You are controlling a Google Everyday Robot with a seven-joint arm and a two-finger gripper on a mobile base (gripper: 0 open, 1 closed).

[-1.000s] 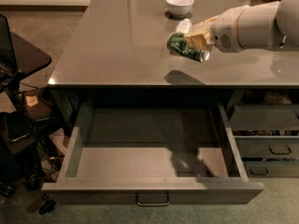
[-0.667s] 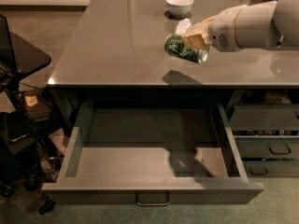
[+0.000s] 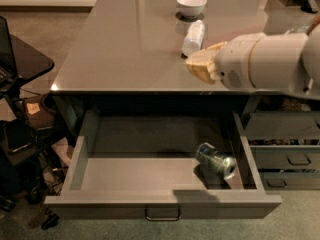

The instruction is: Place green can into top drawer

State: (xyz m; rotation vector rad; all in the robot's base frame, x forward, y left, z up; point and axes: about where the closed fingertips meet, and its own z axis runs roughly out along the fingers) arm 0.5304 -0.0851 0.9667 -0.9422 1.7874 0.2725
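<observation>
The green can (image 3: 216,160) lies on its side inside the open top drawer (image 3: 162,203), at the right end near the drawer's right wall. The drawer is pulled far out, with its thin metal pull handle (image 3: 162,215) at the front. My gripper (image 3: 199,63), with tan fingers, hangs over the front right part of the grey tabletop (image 3: 125,49), above and behind the can. It holds nothing.
A white bottle (image 3: 194,36) lies on the tabletop just behind the gripper, and a white bowl (image 3: 191,5) stands further back. Narrower grey drawers (image 3: 295,156) are at the right. A black stand with clutter (image 3: 20,99) is at the left.
The gripper held the green can above the tabletop before. Now the can lies in the drawer and the gripper is empty. The view has not shifted.
</observation>
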